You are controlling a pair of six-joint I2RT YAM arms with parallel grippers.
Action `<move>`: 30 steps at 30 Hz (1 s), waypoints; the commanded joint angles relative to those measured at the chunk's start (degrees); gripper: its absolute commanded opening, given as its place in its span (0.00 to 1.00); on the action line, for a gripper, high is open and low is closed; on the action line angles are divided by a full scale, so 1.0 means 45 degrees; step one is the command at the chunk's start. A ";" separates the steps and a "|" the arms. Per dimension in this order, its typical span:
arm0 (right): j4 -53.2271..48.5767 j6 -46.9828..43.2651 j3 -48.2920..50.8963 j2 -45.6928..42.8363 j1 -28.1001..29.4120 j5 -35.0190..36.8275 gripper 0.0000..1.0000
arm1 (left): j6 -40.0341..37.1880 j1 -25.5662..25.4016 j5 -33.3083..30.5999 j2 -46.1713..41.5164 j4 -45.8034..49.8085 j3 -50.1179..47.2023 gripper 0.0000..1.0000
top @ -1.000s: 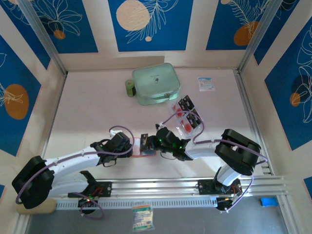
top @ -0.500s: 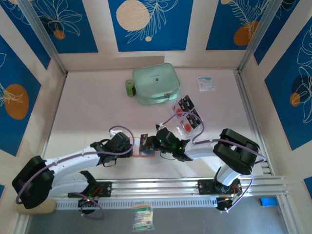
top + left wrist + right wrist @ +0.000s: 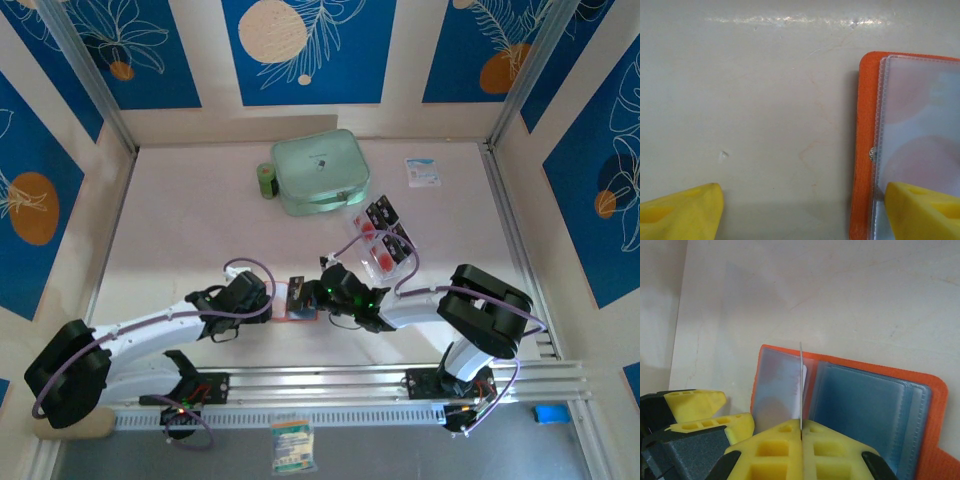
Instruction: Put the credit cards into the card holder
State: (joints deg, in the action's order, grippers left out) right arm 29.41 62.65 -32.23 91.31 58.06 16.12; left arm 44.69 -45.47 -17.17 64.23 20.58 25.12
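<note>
Right gripper [image 3: 801, 429]: pinched on 1 credit card [image 3: 801, 380], edge-on over open card holder [image 3: 932, 390].
Left gripper [image 3: 801, 210]: fingers [image 3: 925, 207] wide, 1 over clear pocket [image 3: 920, 115].

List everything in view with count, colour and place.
card holder: one, orange, open on the table between the grippers
held card: one, edge-on, upright over the card holder
racked cards: several, black and red, in the rack
rack: one, clear, right of centre
zip case: one, mint green, far centre
roll: one, green, left of the zip case
packet: one, white and blue, far right
left gripper: one, yellow fingers, open beside the card holder
right gripper: one, yellow fingers, shut on the held card
</note>
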 commanded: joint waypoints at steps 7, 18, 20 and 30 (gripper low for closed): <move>0.0418 0.0145 -0.0221 -0.0096 0.0080 0.0213 0.00 | 0.0169 0.0105 -0.0032 -0.0132 0.0182 -0.0085 0.84; 0.0759 0.0179 -0.0141 -0.0192 0.0104 0.0271 0.00 | 0.0187 0.0109 0.0006 -0.0151 0.0162 -0.0095 0.84; 0.0735 0.0179 -0.0177 -0.0162 0.0099 0.0266 0.00 | 0.0177 0.0113 0.0004 -0.0163 0.0160 -0.0124 0.84; 0.1118 0.0500 -0.0182 0.0480 0.0083 0.0168 0.00 | 0.0187 0.0106 -0.0004 -0.0211 0.0174 -0.0114 0.84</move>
State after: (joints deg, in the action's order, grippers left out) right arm 32.82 63.81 -32.25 92.31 58.06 16.12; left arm 44.71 -45.47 -17.04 64.20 20.58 25.12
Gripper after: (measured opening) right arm 0.056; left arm 0.836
